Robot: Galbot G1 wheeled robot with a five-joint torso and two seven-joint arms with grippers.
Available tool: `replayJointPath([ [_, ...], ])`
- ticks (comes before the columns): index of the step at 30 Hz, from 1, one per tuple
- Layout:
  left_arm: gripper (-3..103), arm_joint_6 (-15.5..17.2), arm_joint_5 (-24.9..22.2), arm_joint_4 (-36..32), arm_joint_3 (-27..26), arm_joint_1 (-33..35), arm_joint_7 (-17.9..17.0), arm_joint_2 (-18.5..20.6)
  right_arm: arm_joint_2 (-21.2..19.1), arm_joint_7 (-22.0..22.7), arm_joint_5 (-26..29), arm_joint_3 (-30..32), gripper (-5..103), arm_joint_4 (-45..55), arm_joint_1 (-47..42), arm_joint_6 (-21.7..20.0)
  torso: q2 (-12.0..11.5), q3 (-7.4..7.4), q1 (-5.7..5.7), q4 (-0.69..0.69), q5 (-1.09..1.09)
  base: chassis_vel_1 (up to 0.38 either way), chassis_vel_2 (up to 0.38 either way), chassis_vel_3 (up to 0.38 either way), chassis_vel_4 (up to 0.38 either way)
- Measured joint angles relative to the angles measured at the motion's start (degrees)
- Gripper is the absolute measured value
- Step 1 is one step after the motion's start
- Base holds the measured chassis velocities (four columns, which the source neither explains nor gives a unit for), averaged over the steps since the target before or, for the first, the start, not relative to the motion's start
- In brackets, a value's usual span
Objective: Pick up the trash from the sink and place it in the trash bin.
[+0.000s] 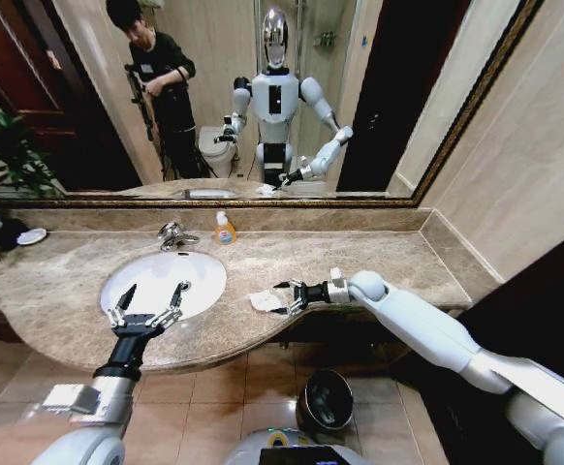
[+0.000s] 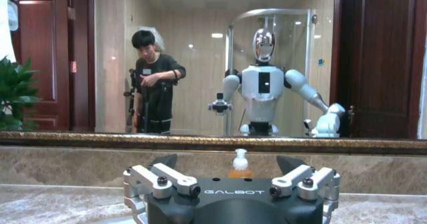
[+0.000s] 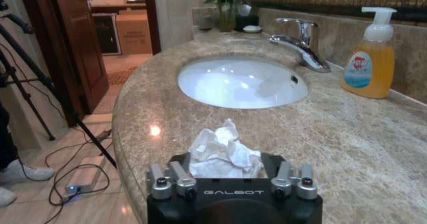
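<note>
The crumpled white tissue (image 1: 266,301) lies on the marble desk (image 1: 379,266) just right of the sink (image 1: 163,282), with the right hand (image 1: 284,296) around it, fingers spread and not yet clenched. The left hand (image 1: 149,299) hovers released over the basin's front rim. The trash bin (image 1: 327,398) stands on the floor below.
</note>
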Motion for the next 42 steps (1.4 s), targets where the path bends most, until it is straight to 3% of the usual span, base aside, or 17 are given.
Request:
replayJointPath([
  [2,100,0.0,0.0,0.0,0.0,0.0,0.0,0.0,0.7,0.7,0.0,-0.5,61,0.0,0.3,-0.2,0.0,0.00,0.00,0.00,0.01,0.000,0.000,0.000,0.000],
  [4,100,0.0,0.0,0.0,0.0,0.0,0.0,0.0,1.0,0.9,0.0,-0.7,61,-0.2,0.4,-0.3,0.0,0.00,0.00,0.00,0.01,0.000,0.000,0.000,0.000],
  [7,100,0.0,0.0,0.0,0.0,0.0,0.0,0.0,2.2,1.2,-0.3,-1.3,45,-1.7,1.1,-0.3,0.0,0.00,0.00,0.00,0.01,0.000,0.000,0.000,0.000],
  [16,100,0.0,0.0,0.0,0.0,0.0,0.0,0.0,4.2,1.0,-0.7,-2.3,48,-4.2,2.5,0.4,0.0,0.00,0.00,0.00,0.01,0.000,0.000,0.000,0.000],
  [21,100,0.0,0.0,0.0,0.0,0.0,0.0,0.0,4.3,1.5,-0.6,-2.6,41,-4.3,2.7,1.1,0.0,0.00,0.00,0.00,0.01,0.000,0.000,0.000,0.000],
  [23,100,0.0,0.0,0.0,0.0,0.0,0.0,0.0,3.7,2.2,-0.4,-2.6,29,-3.8,2.5,1.4,0.0,0.00,0.00,0.01,0.01,0.000,0.000,0.000,0.000],
  [26,100,0.0,0.0,0.0,0.0,0.0,0.0,0.0,3.1,2.4,-0.3,-2.5,25,-3.3,2.2,1.4,0.0,0.00,0.00,0.00,0.01,0.000,0.000,0.000,0.000],
  [29,100,0.0,0.0,0.0,0.0,0.0,0.0,0.0,2.1,3.0,0.3,-1.9,14,-2.4,1.9,1.4,0.0,0.00,0.00,0.00,0.01,0.000,0.000,0.000,0.000],
  [31,100,0.0,0.0,0.0,0.0,0.0,0.0,0.0,2.0,3.1,0.4,-1.7,14,-2.3,1.9,1.4,0.0,0.00,0.00,0.00,0.01,0.000,0.000,0.000,0.000],
  [34,100,0.0,0.0,0.0,0.0,0.0,0.0,0.0,1.6,3.9,1.0,-0.8,2,-1.4,1.4,1.4,0.0,0.00,0.00,0.00,0.01,0.000,0.000,0.000,0.000],
  [42,100,0.0,0.0,0.0,0.0,0.0,0.0,0.0,1.1,5.2,1.2,1.9,0,-0.4,-0.4,1.3,0.0,0.00,0.00,0.01,0.02,0.000,0.000,0.000,0.000],
])
